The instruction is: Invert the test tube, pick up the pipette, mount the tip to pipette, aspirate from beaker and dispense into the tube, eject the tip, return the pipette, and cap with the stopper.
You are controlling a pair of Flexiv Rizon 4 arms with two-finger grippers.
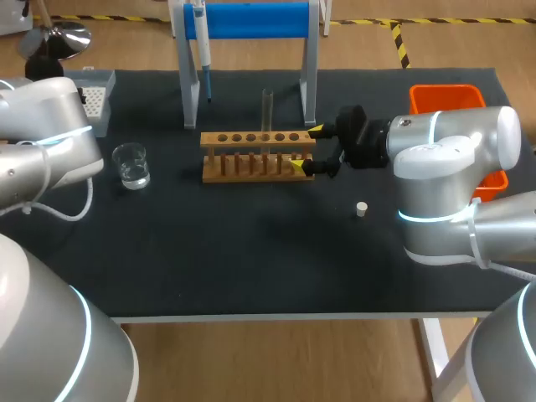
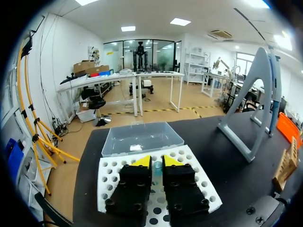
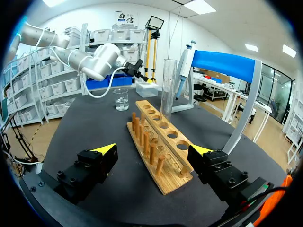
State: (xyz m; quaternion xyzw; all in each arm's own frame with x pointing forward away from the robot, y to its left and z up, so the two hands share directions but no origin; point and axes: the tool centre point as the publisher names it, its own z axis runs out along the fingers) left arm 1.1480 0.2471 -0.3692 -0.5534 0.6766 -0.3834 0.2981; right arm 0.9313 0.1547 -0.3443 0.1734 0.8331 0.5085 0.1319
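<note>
Right gripper (image 3: 154, 150): jaws wide apart and gripping nothing. The near end of the wooden test tube rack (image 3: 168, 182) lies between the two yellow tips, with clearance on both sides. In the head view this gripper sits right of centre, at the rack's right end.

Rack: one, with six holes in its top bar and a row of pegs along the front. It stands at the centre of the head view.

Test tube (image 3: 167, 90): one, clear and upright, in the fourth hole from the rack's left end in the head view. The other five holes hold nothing.

Left gripper (image 2: 156, 163): jaws drawn together, closing on a small translucent pipette tip between the yellow tips. It hangs just above the white perforated tip box (image 2: 194, 168). The box's clear lid (image 2: 142, 137) lies just ahead of it.

Further items in the head view:
- One pipette (image 1: 201, 46) hangs on the stand with the blue crossbar (image 1: 251, 18), at upper centre behind the rack.
- One glass beaker (image 1: 131, 165) holding clear liquid stands at left centre, well apart from the rack.
- One white stopper (image 1: 361, 208) lies on the black table (image 1: 251, 260), right of centre and below the right gripper.
- One orange bin (image 1: 446, 97) sits at upper right.
</note>
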